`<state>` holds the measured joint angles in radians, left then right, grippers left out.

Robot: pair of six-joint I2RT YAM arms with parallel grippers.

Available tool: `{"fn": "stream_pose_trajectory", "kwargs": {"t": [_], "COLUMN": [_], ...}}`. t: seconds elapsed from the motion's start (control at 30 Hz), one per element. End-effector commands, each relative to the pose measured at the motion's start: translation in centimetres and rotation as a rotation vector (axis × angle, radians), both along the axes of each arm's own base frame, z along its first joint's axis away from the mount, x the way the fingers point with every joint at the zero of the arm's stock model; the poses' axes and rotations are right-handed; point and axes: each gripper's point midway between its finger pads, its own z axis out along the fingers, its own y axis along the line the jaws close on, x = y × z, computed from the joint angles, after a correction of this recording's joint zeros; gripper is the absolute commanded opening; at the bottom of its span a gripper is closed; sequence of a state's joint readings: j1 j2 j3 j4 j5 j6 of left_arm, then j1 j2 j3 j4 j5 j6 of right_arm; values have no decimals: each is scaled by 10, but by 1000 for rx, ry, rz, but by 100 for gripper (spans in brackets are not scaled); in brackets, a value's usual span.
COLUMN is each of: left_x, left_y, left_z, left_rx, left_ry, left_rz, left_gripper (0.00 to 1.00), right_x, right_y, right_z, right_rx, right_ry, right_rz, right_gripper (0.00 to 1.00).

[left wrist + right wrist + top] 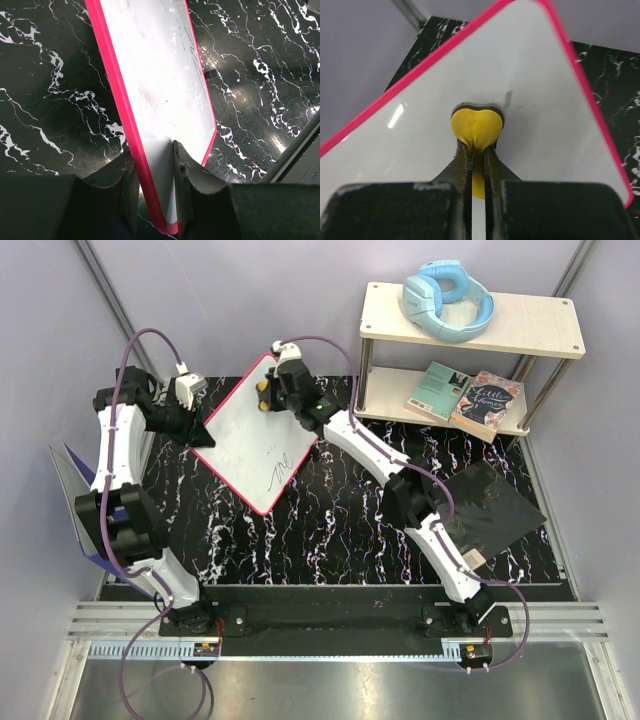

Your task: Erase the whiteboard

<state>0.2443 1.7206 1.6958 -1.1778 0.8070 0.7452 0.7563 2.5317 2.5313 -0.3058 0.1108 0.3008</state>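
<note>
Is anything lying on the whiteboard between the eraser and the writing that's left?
Nothing visible. The right gripper presses the yellow eraser on the whiteboard near its far corner. The scribble sits toward the near corner, with only bare board between. The left gripper clamps the board's left edge, off that path.

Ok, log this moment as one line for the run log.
left gripper: clamps whiteboard edge | right gripper: holds yellow eraser at whiteboard far corner | scribble: not yet erased
</note>
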Motion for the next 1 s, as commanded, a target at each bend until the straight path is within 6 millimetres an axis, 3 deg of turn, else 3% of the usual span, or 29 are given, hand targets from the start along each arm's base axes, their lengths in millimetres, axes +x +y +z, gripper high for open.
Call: {"fn": "stream_pose_trajectory", "kwargs": {"t": [0.0,0.17,0.37,0.47,0.53,0.73,0.97], "left_x": [19,16,16,15,16,15,14], "left_y": [-3,-4,-5,-6,-6,-9,-8], "left_z": [45,45,44,44,44,42,43], "left_rx": [105,113,118,119,116,112,120], "left_ry": [-297,-306,-304,-304,-302,-292,-294], "left_rz": [-121,-130,-134,-136,-136,-136,-134], "left_gripper": [0,0,0,0,0,0,0], "right_x": [36,44,40,36,36,10,-20], "right_y": [-27,-30,-30,-23,-21,10,30], "right_z": [-49,-77,-88,-77,-60,-22,-33], "right_rx": [-15,-32,-33,-24,-25,-31,-166], "right_ry": [74,112,151,128,81,-18,-66], "right_rz": [-76,-67,-50,4,19,148,191], "right_gripper": [0,0,0,0,0,0,0]}}
